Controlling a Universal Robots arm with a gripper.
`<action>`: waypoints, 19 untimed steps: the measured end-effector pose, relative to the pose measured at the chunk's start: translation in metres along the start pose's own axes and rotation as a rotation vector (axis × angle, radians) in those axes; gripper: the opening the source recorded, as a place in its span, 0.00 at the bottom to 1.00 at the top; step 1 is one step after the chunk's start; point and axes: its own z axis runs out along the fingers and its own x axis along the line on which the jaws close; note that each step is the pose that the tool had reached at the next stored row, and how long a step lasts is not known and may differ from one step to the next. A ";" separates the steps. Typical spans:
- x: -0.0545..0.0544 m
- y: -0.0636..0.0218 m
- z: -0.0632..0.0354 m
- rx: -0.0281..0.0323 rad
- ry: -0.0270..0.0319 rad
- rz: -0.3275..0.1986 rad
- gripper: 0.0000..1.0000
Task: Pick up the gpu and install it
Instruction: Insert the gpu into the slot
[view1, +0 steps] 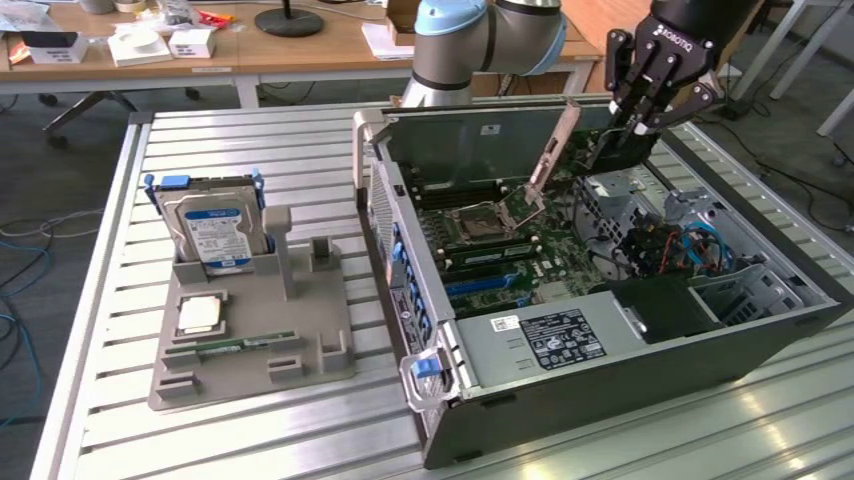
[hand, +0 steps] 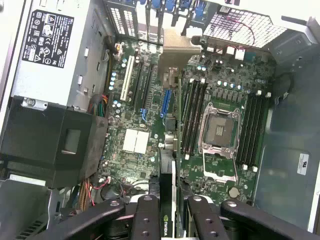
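- Gripper (view1: 638, 122) hangs over the open case (view1: 747, 340), fingers (hand: 146, 215) clamped on the gpu (view1: 603, 150).
- gpu is tilted and held above the motherboard (view1: 494, 240). Its bracket (view1: 553, 152) is at the end toward the exterior view's left, slanting down near the CPU socket (view1: 477, 222).
- Wrist view: gpu (hand: 173, 175) is seen edge-on between the fingers, over the board beside the memory slots (hand: 192, 117).
- Hard drive (view1: 214, 232) stands in a grey holder (view1: 247, 350) on the table (view1: 267, 140), well apart from the case.

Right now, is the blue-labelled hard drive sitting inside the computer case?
No, the hard drive stands upright in the gray holder outside the case.
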 end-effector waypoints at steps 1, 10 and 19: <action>-0.002 0.0122 0.0012 0.0002 -0.0014 0.000 0.26; -0.002 0.0122 0.0012 0.0002 -0.0014 0.000 0.26; -0.003 0.0144 0.0015 0.0160 -0.0001 -0.001 0.26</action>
